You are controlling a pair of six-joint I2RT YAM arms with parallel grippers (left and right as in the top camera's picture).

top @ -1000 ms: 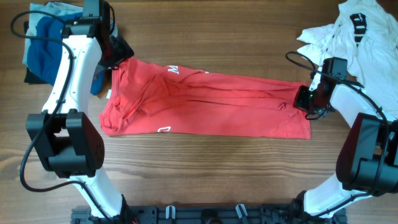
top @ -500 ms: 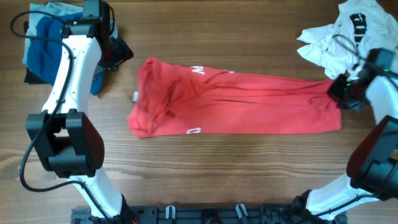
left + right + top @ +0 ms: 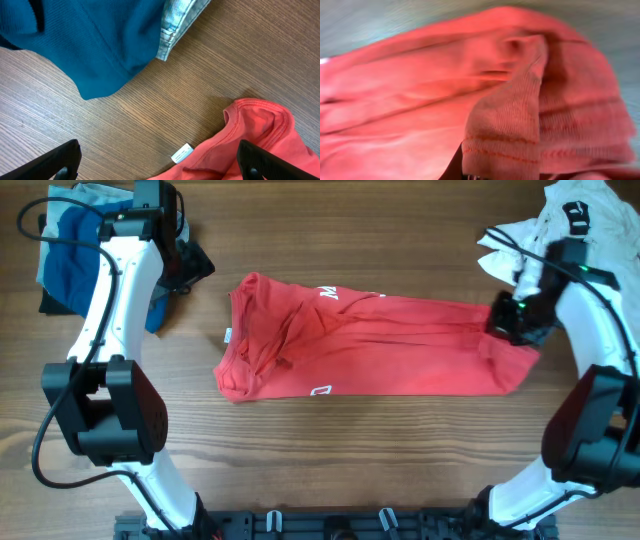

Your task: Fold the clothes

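The red T-shirt point(image 3: 380, 345) lies stretched across the middle of the table, its collar end point(image 3: 260, 127) to the left and white lettering point(image 3: 332, 296) showing at its far edge. My right gripper point(image 3: 508, 321) is shut on the shirt's right hem, and that bunched hem point(image 3: 505, 125) fills the right wrist view and hides the fingers. My left gripper point(image 3: 188, 265) hangs open to the left of the collar, over bare wood and holding nothing. Two black fingertips show at the lower left and lower right of the left wrist view. A white garment with black marking point(image 3: 570, 225) is heaped at the back right.
A pile of blue and pale clothing point(image 3: 70, 240) sits at the back left corner, and its teal edge point(image 3: 100, 45) lies close to the left gripper. A white label point(image 3: 181, 153) sticks out from the shirt's collar.
The right gripper dragged the red shirt to the right, away from the left gripper, then came back a little leftward, slackening the right end. The left arm stayed put.
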